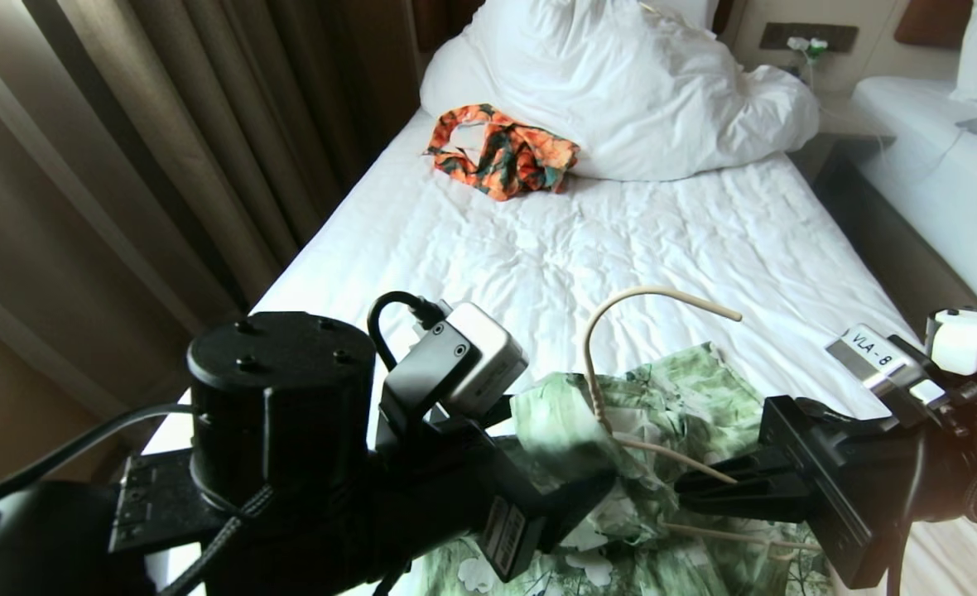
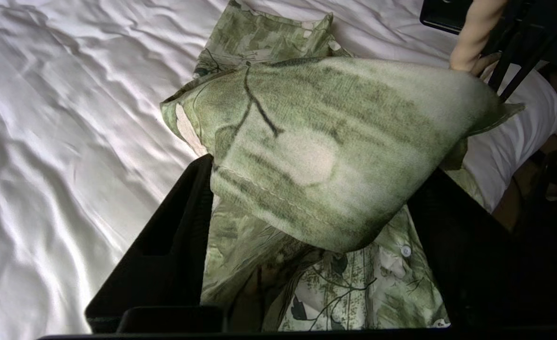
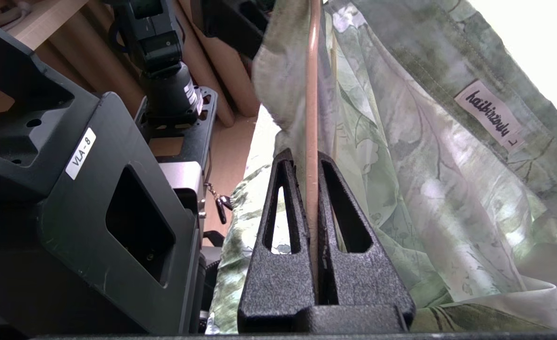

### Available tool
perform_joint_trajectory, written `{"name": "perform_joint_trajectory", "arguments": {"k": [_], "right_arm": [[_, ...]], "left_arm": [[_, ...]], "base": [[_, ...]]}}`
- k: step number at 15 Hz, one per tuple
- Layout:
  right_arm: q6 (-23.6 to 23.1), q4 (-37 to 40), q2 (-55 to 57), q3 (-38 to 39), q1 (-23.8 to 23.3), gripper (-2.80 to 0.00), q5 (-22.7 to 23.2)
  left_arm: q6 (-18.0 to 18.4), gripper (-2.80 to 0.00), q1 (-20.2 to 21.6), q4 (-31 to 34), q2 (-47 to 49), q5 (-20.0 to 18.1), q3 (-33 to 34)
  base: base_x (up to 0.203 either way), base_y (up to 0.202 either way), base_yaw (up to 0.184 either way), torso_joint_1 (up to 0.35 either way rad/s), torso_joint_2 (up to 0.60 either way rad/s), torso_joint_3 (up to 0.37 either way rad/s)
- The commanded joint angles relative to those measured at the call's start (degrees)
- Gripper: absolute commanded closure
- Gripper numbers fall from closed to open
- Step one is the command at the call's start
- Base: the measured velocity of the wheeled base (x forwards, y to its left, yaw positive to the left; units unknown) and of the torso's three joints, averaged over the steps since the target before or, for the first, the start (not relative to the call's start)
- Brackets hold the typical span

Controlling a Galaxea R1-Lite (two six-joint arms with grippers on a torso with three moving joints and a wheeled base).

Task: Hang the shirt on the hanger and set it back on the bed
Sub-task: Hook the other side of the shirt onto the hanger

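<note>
The shirt (image 1: 671, 414), at the lower centre of the head view, was mottled light and dark green with white flowers and dark leaf outlines, and in the right wrist view it carried a small white label (image 3: 490, 114) with dark lettering. The hanger (image 1: 621, 331) above it was cream, the bed (image 1: 704, 248) sheet and the pillow (image 1: 613, 83) at the top were white, and a crumpled garment (image 1: 501, 149) at upper centre was orange and teal. The curtains (image 1: 166, 124) on the left were brown, and both grippers were black.
</note>
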Motion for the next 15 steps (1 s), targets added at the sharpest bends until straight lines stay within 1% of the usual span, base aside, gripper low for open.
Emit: {"name": "perform_joint_trajectory", "arguments": {"k": [1, 14, 15], "right_arm": [[-0.1, -0.2, -0.1, 0.0, 0.0, 0.0, 0.4], [-0.7, -0.4, 0.6, 0.2, -0.2, 0.0, 0.5], [-0.7, -0.4, 0.6, 0.3, -0.2, -2.8, 0.5]], "left_arm": [[0.0, 0.0, 0.0, -0.2, 0.1, 0.0, 0.0], [0.1, 0.0, 0.0, -0.2, -0.4, 0.2, -0.3], [0.1, 0.0, 0.0, -0.2, -0.3, 0.2, -0.3]], "base": [[0.0, 0.0, 0.0, 0.0, 0.0, 0.0], [0.0, 0.0, 0.0, 0.0, 0.0, 0.0], [0.0, 0.0, 0.0, 0.0, 0.0, 0.0]]}}
